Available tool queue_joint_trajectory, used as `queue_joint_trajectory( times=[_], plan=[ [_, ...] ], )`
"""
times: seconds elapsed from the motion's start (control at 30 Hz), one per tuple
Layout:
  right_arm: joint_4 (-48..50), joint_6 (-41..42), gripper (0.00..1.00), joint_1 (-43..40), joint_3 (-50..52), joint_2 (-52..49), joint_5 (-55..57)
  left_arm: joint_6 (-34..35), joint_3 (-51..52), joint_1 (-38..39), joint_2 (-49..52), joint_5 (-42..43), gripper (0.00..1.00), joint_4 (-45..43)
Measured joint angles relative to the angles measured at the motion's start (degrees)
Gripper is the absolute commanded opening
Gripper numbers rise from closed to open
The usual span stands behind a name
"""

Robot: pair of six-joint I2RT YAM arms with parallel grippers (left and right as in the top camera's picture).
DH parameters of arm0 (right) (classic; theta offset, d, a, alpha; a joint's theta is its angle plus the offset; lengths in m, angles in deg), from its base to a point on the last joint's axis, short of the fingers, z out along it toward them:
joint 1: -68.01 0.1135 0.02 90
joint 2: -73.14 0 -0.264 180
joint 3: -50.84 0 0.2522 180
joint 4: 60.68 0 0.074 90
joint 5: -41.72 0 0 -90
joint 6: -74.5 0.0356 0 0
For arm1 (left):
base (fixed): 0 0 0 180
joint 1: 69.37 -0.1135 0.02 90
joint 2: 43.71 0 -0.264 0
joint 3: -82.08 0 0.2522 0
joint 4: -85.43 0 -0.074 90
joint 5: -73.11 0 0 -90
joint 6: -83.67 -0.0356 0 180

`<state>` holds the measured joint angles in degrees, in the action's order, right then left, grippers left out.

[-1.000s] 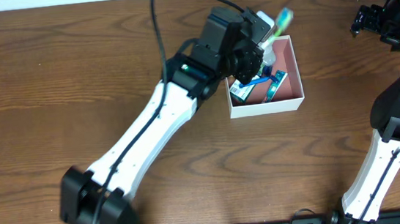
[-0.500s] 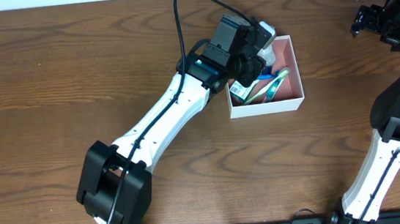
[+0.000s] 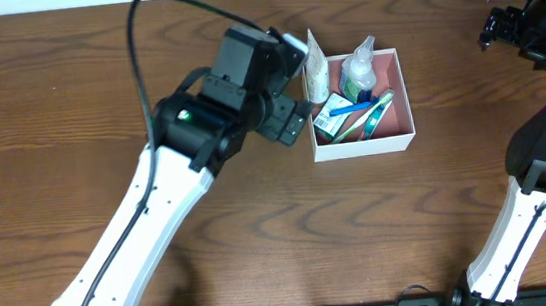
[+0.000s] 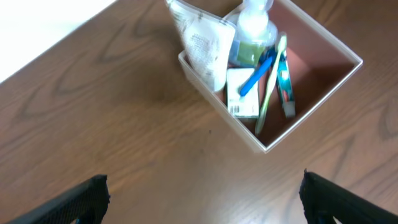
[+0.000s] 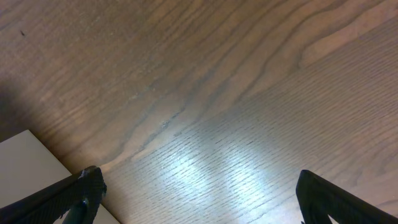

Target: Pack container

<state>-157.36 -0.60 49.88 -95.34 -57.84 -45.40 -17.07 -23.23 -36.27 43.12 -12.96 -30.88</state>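
The container (image 3: 365,147) is a shallow white-walled box with a pink inside, right of the table's middle. It holds a white tube (image 3: 316,68) leaning on its left wall, a clear bottle (image 3: 357,65), a blue toothbrush (image 3: 354,108), a green toothbrush (image 3: 378,116) and a small box (image 3: 327,121). My left gripper (image 3: 290,119) hangs just left of the container, open and empty. The left wrist view shows the container (image 4: 311,109), the tube (image 4: 202,40) and the bottle (image 4: 252,28) ahead of the left gripper (image 4: 202,199). My right gripper (image 5: 202,196) is open over bare wood.
The right arm (image 3: 544,147) stands along the table's right side, with its gripper (image 3: 510,28) near the far right corner. A pale surface (image 5: 25,168) shows at the lower left of the right wrist view. The left arm (image 3: 158,214) crosses the table's middle.
My left gripper was over the container, shut on an item. It has opened and drawn back to the left, clear of the box. The right arm has not moved.
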Motion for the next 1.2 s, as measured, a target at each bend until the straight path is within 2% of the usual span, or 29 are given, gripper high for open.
queue_joint_trajectory(
  times=[0.37,0.57,0.73,0.93,1.2],
  plan=[
    [0.0,0.0,0.99,0.0,0.0,0.0,0.0,0.0,0.0,0.0,0.2,-0.5,0.98,3.7],
    [0.0,0.0,0.99,0.0,0.0,0.0,0.0,3.3,0.0,0.0,0.2,-0.8,0.98,10.3],
    [0.0,0.0,0.99,0.0,0.0,0.0,0.0,4.8,0.1,0.0,0.2,-0.9,0.98,9.8],
    [0.0,0.0,0.99,0.0,0.0,0.0,0.0,5.0,7.5,-0.9,-2.1,-0.9,0.98,-1.7],
    [0.0,0.0,0.99,0.0,0.0,0.0,0.0,5.0,35.1,-5.7,-16.6,-0.2,0.98,-30.1]
  ],
)
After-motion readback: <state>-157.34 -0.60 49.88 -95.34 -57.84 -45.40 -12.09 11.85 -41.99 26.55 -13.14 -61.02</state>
